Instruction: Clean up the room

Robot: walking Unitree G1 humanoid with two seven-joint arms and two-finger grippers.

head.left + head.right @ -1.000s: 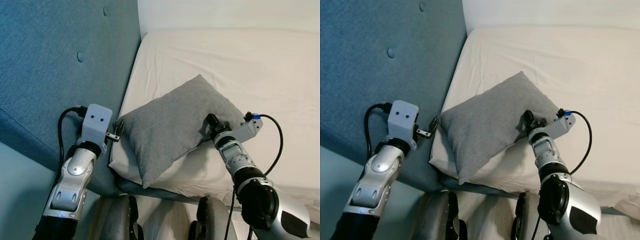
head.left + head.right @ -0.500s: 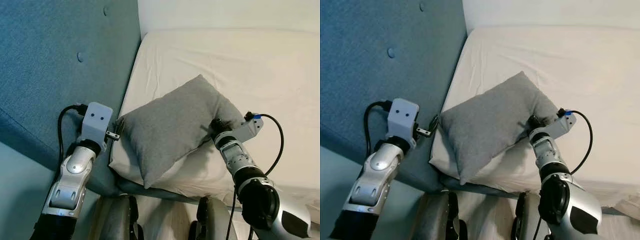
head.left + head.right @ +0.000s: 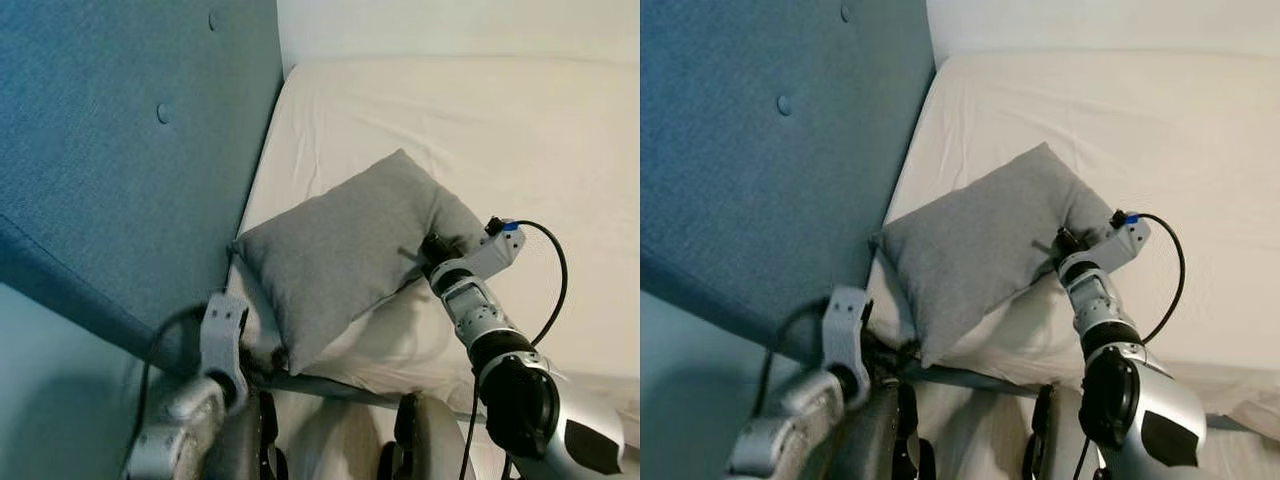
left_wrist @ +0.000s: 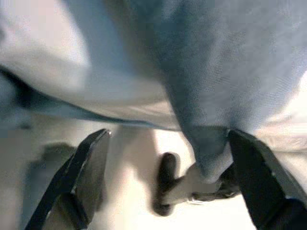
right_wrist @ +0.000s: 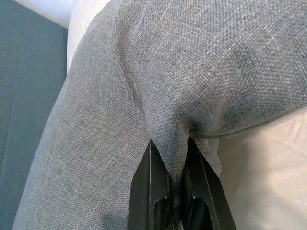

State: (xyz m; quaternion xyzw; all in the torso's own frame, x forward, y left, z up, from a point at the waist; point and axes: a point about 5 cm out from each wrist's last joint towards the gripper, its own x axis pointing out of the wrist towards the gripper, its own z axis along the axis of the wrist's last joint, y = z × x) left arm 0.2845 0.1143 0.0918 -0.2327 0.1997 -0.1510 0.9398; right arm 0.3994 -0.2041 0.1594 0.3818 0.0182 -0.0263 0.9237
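Right gripper (image 5: pixel 173 189) is pinching the pillow (image 3: pixel 340 255) edge; left gripper (image 4: pixel 165 179) is hanging spread. Pillow is looking soft, light; corners suit gripping.

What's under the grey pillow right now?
The grey pillow lies on the white sheet at the mattress's near corner, beside the blue headboard. Anything beneath its middle is covered. The right gripper pinches its edge.
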